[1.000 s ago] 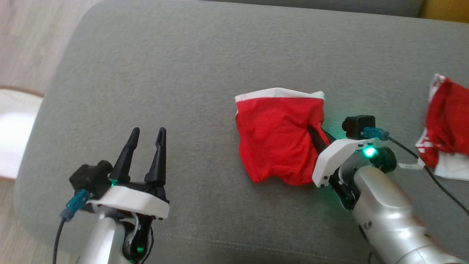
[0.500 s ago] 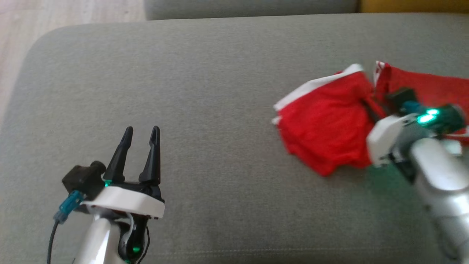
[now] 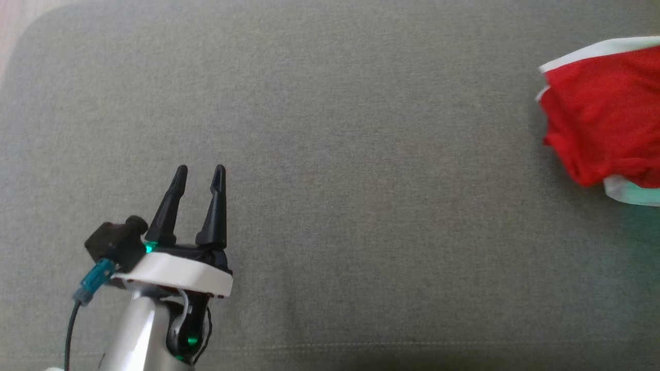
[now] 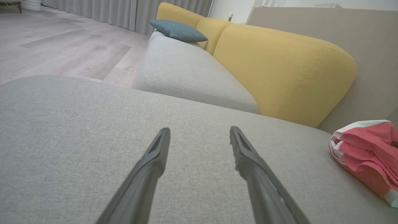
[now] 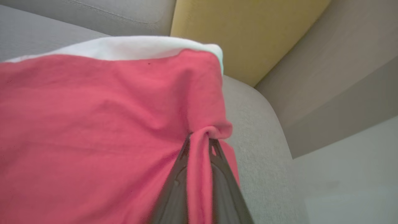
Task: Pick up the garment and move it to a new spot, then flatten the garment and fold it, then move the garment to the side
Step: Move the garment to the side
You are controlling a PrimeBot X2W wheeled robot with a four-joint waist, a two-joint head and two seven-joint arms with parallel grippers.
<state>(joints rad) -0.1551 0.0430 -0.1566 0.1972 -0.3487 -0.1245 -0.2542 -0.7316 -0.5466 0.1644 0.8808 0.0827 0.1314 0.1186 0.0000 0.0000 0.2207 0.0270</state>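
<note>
Item moved: over the last second I had the red garment [image 3: 603, 113] drawn from mid-cushion out to the far right of the grey sofa seat [image 3: 330, 154], well apart from the left gripper [image 3: 201, 169]; the head camera shifted too. I judged the last step, setting it aside, nearly done, with release pending. Garments: one certain, folded, white band on top; a white strip under its lower edge might have been a second, I could not tell. Grippers, two: left jaws wide and empty; right gripper [image 5: 201, 140], jaws narrow, pinching a fold of the garment. Yellow back cushions [image 4: 279, 71], two; blue pillow [image 4: 177, 29], one.
</note>
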